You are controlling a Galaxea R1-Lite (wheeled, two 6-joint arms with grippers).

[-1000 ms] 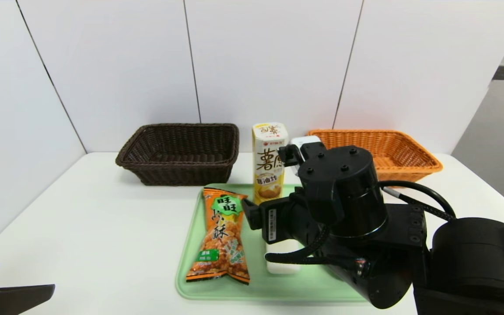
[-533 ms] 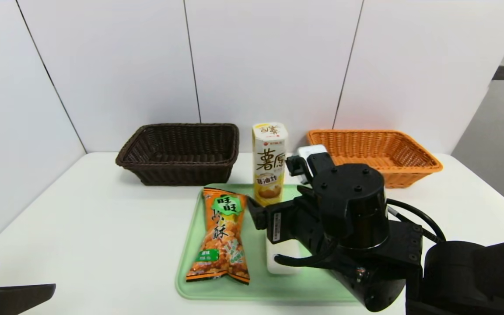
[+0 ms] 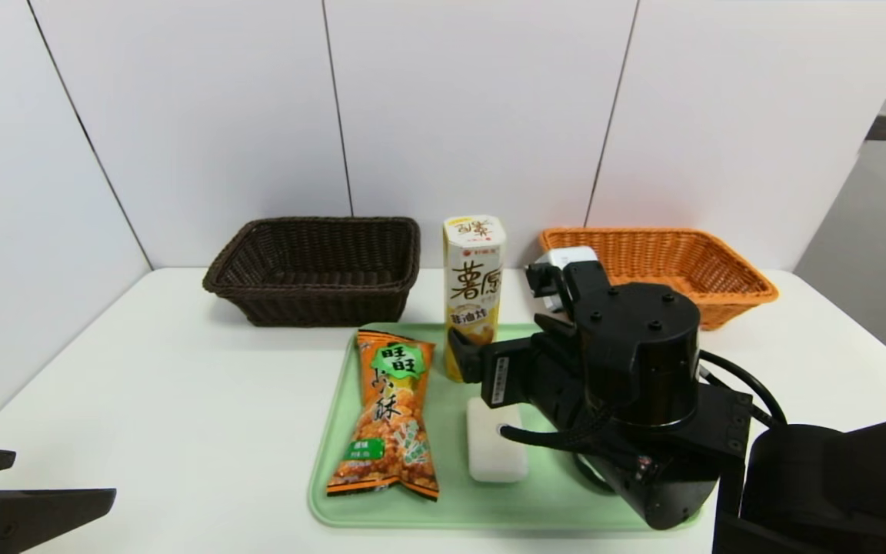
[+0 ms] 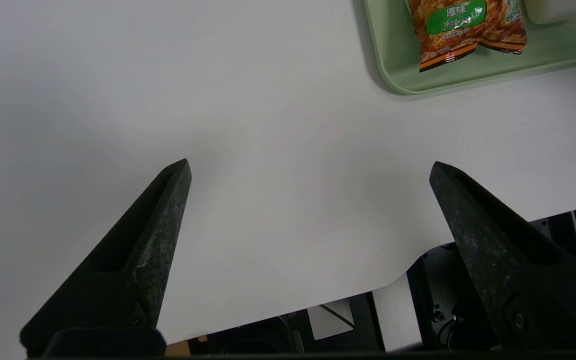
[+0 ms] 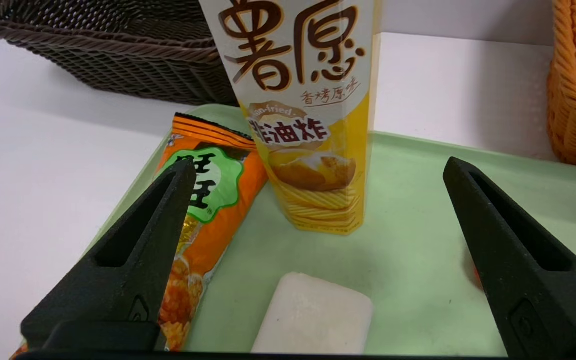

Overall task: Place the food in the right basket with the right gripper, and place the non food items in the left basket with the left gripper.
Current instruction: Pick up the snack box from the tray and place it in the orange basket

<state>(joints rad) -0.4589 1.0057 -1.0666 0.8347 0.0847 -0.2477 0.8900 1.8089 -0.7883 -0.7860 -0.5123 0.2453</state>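
Observation:
On the green tray lie an orange snack bag and a white soap-like block. A tall yellow-and-white chips box stands upright at the tray's far edge. My right gripper hovers low over the tray, open and empty. It faces the chips box, with the block below it and the bag beside one finger. My left gripper is open and empty above bare table near the front left corner. A small red thing peeks out behind a right finger.
A dark brown wicker basket stands at the back left. An orange wicker basket stands at the back right, just beyond the right arm. The white wall runs close behind both. The table's front edge lies under the left gripper.
The right arm has shifted to the right and lower over the tray, uncovering the white block. The left gripper has edged slightly into view. Nothing on the tray has moved.

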